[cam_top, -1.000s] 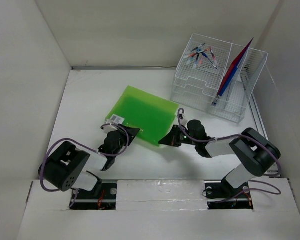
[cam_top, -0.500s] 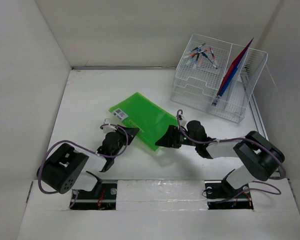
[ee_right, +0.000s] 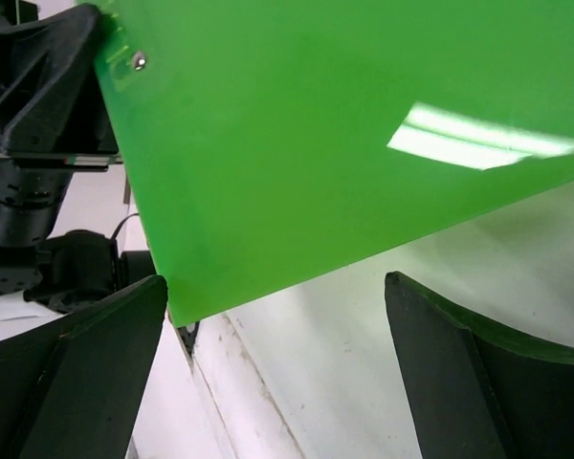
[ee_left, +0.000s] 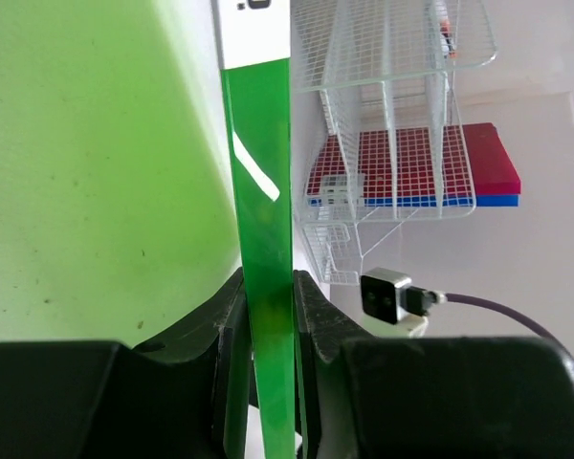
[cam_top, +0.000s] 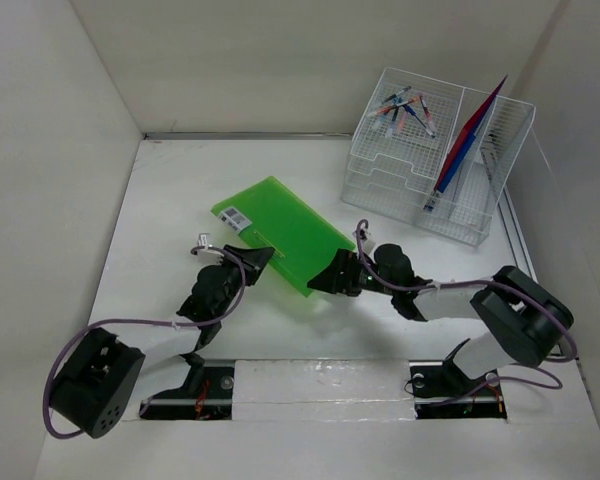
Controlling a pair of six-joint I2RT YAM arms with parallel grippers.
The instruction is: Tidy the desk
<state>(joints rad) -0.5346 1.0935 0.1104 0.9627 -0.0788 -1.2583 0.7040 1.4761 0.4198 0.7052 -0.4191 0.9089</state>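
The large, flat, matte white desk (cam_top: 170, 200) is bounded by upright white panels (cam_top: 50, 150) on its left, far and right sides. A clear-white wire-mesh organizer rack (cam_top: 380, 185) stands directly on it in the far right corner, close to the right edge and turned slightly askew to the far edge. Over the middle of the desk sits a flat bright green plastic sheet (cam_top: 280, 235), tilted, with a white label at its far left corner; whether any edge touches the surface cannot be told

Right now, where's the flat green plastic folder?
The green folder is central in the top view, left of the wire-mesh rack, its near edge pinched by the left gripper, open right gripper alongside.
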